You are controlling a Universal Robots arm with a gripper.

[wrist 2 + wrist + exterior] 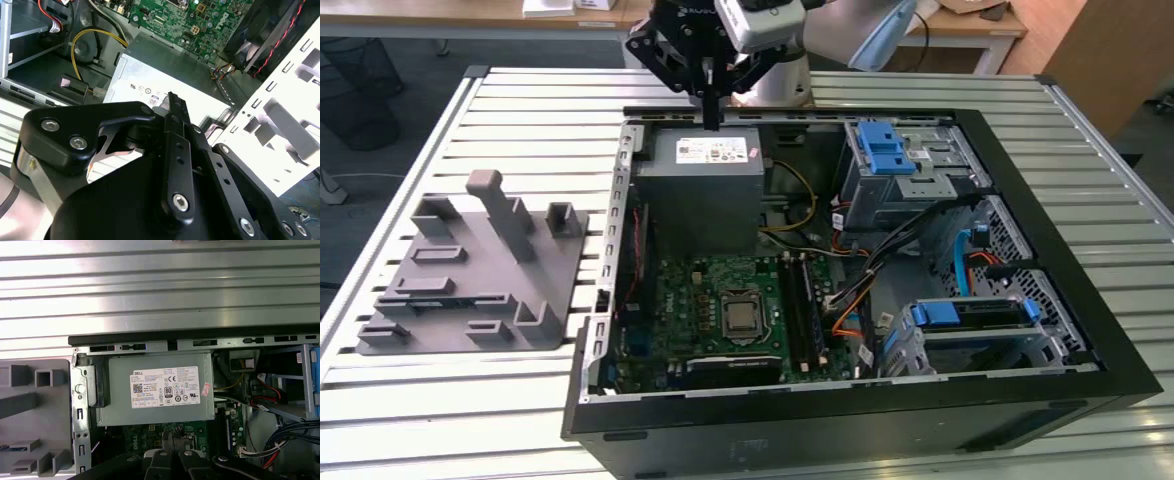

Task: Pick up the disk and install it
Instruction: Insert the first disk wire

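- Nearest in the exterior view, the disk (974, 314) lies flat in a metal cage (987, 352) at the case's near corner, on the exterior view's right.
- From this angle it's a thin dark slab with a blue carrier at both ends and a chunky blue tab on the end facing the board.
- The case (854, 425) lies open on the slatted bench (440, 400), with the green board (734, 310) in its middle.
- Over on the exterior view's left, a grey fixture (467, 270) stands on the bench beside the case, not touching it.
- Further back there's the grey power supply (707, 195) with its white label, and a blue latch (887, 150) on top of the far cage.
- Farthest, the end effector (712, 120) points straight down over the power supply's far edge, well apart from the disk.
- Its fingers (172, 125) are pressed together into one black bar, with nothing between them.
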